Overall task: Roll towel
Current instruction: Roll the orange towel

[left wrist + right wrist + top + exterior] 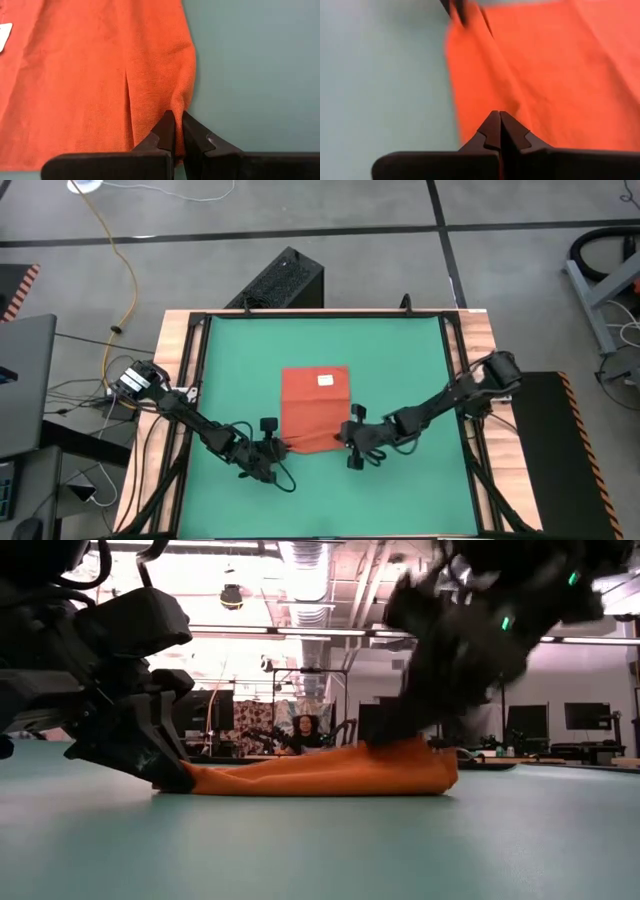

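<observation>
The orange-red towel (315,408) lies spread on the green mat (230,370), with its white tag (325,381) near the far edge. My left gripper (278,446) is shut at the towel's near left corner. My right gripper (343,438) is shut at the near right corner. In the low view the towel (320,772) stretches between both grippers, its right end raised a little off the mat. A crease (125,100) runs in the cloth beside my left fingers. My left gripper pinches the towel's near left corner (181,102) between its two fingers, coming low from the table's left. The corner is bunched at the fingertips and sits at mat height (195,780). My right gripper pinches the towel's near right corner (492,107) between its two shut fingers, coming from the table's right and slanting down. That end of the cloth (430,760) is raised a little above the mat, and the rest lies flat.
The mat's bare green stretches around the towel on all sides. Wooden table rims (180,350) flank the mat. A black box (285,278) stands beyond the far edge. A person (300,728) sits far back in the room.
</observation>
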Controlling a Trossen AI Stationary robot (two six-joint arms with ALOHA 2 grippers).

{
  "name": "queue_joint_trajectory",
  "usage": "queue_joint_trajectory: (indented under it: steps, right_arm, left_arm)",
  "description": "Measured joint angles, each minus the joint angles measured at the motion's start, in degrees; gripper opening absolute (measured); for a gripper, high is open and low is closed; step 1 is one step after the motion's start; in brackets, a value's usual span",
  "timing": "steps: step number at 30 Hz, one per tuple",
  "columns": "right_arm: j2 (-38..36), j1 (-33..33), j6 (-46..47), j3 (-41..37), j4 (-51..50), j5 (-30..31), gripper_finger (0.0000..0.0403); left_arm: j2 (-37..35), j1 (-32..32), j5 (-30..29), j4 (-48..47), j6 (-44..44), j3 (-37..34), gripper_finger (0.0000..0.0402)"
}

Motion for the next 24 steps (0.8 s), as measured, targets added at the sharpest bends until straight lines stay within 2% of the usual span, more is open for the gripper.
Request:
queue_joint_trajectory:
  steps: [10, 14, 19, 24]
  right_arm:
    - [8.1, -1.2, 7.1, 0.2, -0.6, 0.3, 0.0014]
    - [8.3, -0.4, 8.5, 0.3, -1.7, 0.5, 0.0014]
    - [8.4, -0.4, 9.1, 0.2, -2.2, -0.3, 0.0014]
    - [8.4, -0.4, 9.6, 0.2, -2.1, -0.9, 0.0014]
  left_arm:
    - [-1.5, -0.2, 0.9, 0.6, 0.5, 0.0, 0.0]
    - [-7.1, -0.2, 0.1, 3.7, 3.5, 0.0, 0.0]
    - [-13.9, 0.8, -3.7, 0.8, 6.9, 0.0, 0.0]
    - [-14.0, 3.6, 0.9, 0.2, 0.7, -4.0, 0.0]
